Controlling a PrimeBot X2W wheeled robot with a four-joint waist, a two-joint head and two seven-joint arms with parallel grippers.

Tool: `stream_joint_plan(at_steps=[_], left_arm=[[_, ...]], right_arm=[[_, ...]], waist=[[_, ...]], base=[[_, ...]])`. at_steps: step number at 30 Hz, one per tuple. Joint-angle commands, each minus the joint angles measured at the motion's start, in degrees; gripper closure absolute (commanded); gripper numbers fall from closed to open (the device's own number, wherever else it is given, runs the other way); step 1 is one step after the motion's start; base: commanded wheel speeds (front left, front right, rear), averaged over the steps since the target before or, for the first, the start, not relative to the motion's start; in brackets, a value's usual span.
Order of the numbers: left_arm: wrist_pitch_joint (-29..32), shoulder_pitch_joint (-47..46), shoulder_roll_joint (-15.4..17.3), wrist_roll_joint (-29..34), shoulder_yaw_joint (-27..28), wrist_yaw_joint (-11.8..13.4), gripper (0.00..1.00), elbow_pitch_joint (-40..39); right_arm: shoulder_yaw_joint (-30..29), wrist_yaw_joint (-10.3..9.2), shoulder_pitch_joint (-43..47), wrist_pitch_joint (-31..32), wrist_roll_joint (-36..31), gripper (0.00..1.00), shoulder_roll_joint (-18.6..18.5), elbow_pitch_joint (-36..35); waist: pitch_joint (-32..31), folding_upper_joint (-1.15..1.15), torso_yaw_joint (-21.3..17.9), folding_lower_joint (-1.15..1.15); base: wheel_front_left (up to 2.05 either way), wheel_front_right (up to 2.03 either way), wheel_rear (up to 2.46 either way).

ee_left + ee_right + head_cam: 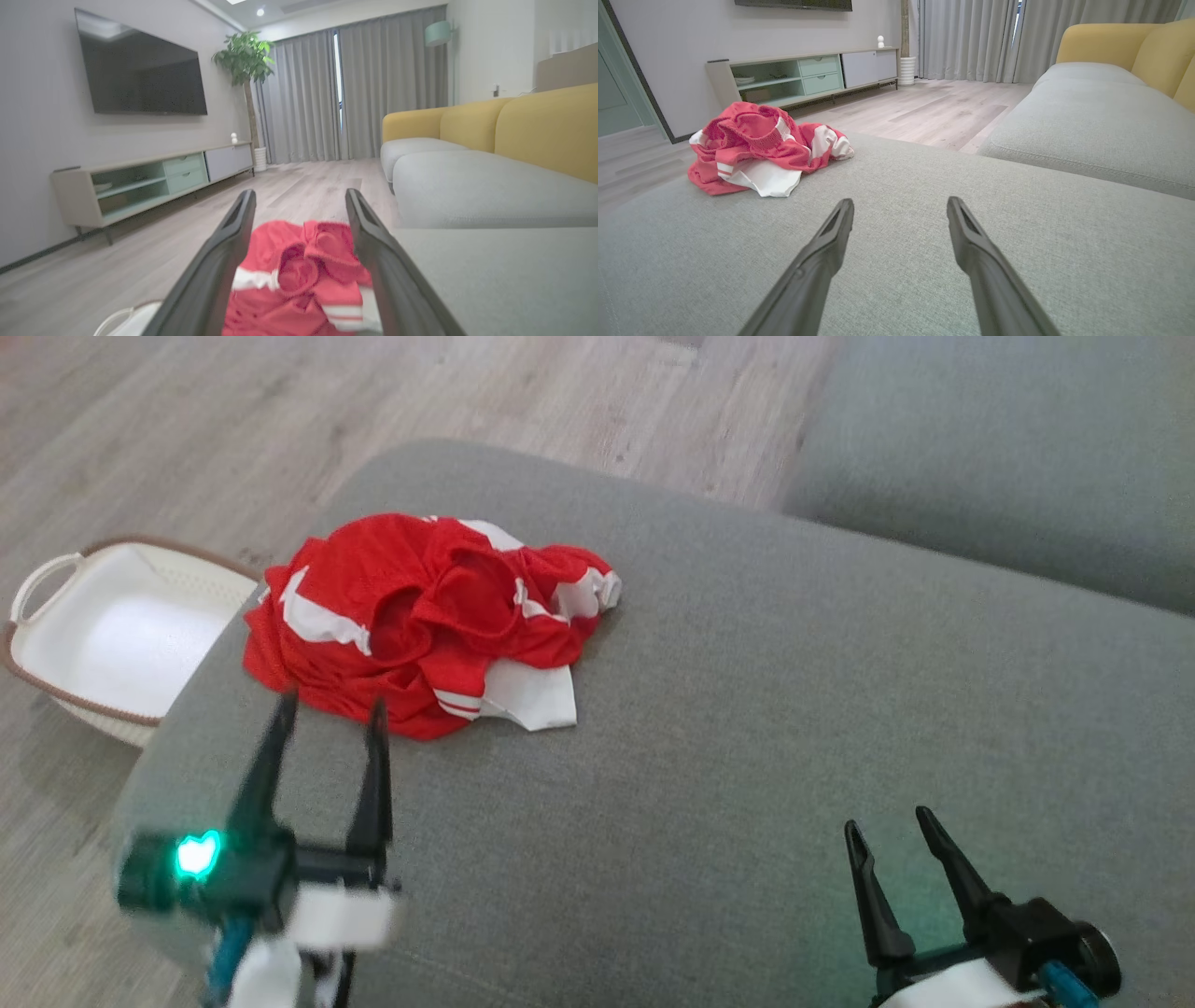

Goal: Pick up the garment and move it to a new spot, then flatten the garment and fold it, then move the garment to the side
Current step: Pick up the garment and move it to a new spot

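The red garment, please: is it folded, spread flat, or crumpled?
Crumpled: the garment lies bunched in a heap on the grey cushion, its fabric overlapping unevenly.

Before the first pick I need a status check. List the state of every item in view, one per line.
garment: crumpled heap on the sofa cushion, not folded.
left gripper: open, tips at the garment's near edge, gripping nothing.
right gripper: open, over bare cushion, apart from the garment.
basket: beside the cushion, visible part empty.
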Motion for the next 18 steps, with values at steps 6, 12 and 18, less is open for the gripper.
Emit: stream_joint_plan(at_steps=[6, 12, 18], left_arm=[[2.6, -20.0, 3.0, 0.1, 1.9, -3.6, 0.0, 2.2], [13.3, -36.7, 3.8, -4.0, 0.0, -7.4, 0.0, 11.0], [23.7, -49.6, 4.7, -9.2, -4.3, -8.5, 0.0, 22.5]], right_arm=[[0.5, -0.04, -6.4, -0.6, -4.0, 0.0, -3.8, -3.1], [-0.9, -0.04, -8.9, -0.6, -4.6, 0.0, -9.8, -5.9], [-2.0, -0.04, -9.0, -0.6, -4.8, 0.0, -15.6, -8.7]], waist=[[9.9, 0.0, -0.9, 0.0], [17.0, 0.0, -0.7, 0.0], [22.5, 0.0, 0.4, 0.0]], base=[[0.0, 0.0, 0.0], [0.0, 0.0, 0.0], [0.0, 0.0, 0.0]])
